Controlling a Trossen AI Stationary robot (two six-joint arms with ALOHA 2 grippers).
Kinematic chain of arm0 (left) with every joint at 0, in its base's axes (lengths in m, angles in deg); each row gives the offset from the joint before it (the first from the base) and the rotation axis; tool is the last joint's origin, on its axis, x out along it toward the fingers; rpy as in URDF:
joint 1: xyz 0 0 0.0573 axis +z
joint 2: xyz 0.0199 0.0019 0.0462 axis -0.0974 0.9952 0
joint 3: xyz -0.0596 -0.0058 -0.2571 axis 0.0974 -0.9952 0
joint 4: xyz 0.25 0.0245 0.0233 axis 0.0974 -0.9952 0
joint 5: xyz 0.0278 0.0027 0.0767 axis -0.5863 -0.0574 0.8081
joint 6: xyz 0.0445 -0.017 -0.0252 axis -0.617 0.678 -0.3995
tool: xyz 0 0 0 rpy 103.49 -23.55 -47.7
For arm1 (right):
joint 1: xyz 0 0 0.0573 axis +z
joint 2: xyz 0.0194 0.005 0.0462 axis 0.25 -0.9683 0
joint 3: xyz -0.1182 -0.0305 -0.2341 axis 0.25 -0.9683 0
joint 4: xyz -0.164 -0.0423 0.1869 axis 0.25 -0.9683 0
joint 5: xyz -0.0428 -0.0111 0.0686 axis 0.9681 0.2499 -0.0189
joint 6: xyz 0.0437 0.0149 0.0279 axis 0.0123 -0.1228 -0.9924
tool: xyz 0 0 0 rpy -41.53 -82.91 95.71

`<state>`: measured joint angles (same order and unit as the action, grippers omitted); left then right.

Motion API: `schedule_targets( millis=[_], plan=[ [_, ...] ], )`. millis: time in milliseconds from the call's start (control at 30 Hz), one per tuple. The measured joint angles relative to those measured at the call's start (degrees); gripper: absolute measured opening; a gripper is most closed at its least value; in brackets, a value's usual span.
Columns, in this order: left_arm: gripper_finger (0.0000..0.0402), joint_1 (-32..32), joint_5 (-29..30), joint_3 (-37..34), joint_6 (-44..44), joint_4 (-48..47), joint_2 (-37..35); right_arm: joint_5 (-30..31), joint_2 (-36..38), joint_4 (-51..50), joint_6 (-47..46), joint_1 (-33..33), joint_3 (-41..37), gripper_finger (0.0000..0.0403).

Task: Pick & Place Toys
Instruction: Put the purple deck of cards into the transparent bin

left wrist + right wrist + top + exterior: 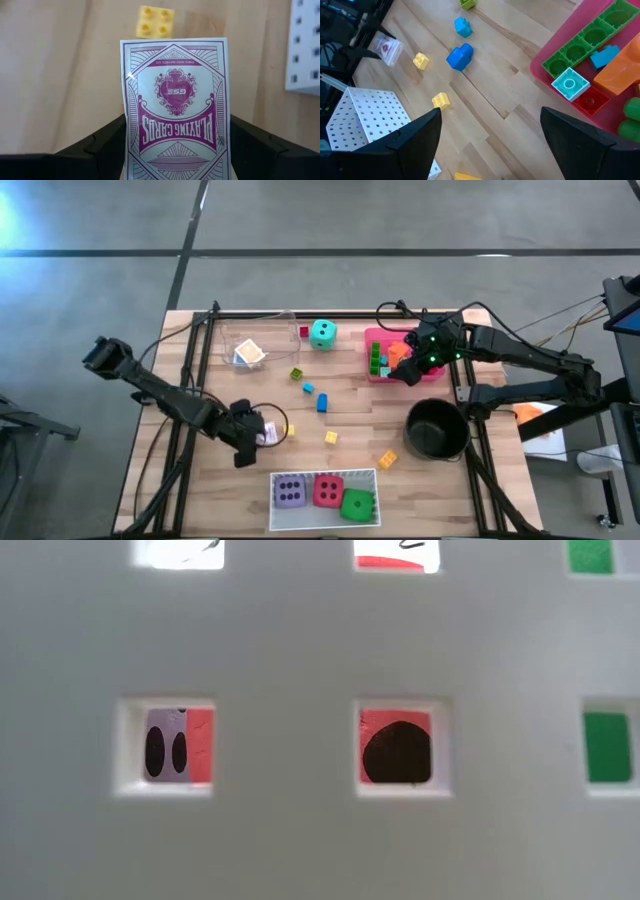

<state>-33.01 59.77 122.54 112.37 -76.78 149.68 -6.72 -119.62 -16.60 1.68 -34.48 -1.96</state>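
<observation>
My left gripper [256, 438] is near the table's front left, holding a small purple-and-white playing card [175, 100]. My right gripper [407, 368] hangs open above the pink tray [372, 340] at the far right, touching nothing. The teal die [322, 333] sits on the table at the far middle. The purple die [290, 492], red die [328, 490] and green die [357, 504] sit in the white tray [325, 475] at the front. Small blocks lie loose on the wood: blue [322, 402], yellow [331, 437], yellow [387, 460]. My left gripper pinches the card by its two long edges [128, 150], one finger [100, 147] on each side, near one short end. The fingers slant down from the table's left. The card stands out past the fingertips, its back toward the wrist camera, and looks lifted off the wood.
A black pot [437, 428] stands at the right. A clear tray [245, 345] with a card in it is at the far left. The pink tray holds several blocks [580, 47]. The low view is filled by the white tray's wall [300, 640].
</observation>
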Motion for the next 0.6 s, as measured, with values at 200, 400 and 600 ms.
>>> schedule_targets(
  millis=[200,400,600],
  plan=[
    [0.0281,3.4,1.5,0.2,2.7,-3.2,-4.6,0.0,0.0,0.0,0.0,0.0,0.0,0.0329],
    [0.0281,9.6,2.1,1.5,5.0,-7.1,-7.9,0.1,0.0,0.1,0.2,0.0,0.0,0.0329],
    [0.0281,17.3,2.1,6.3,5.0,-12.3,-8.3,0.2,0.0,0.2,0.4,0.0,0.0,0.0329]
  ],
)
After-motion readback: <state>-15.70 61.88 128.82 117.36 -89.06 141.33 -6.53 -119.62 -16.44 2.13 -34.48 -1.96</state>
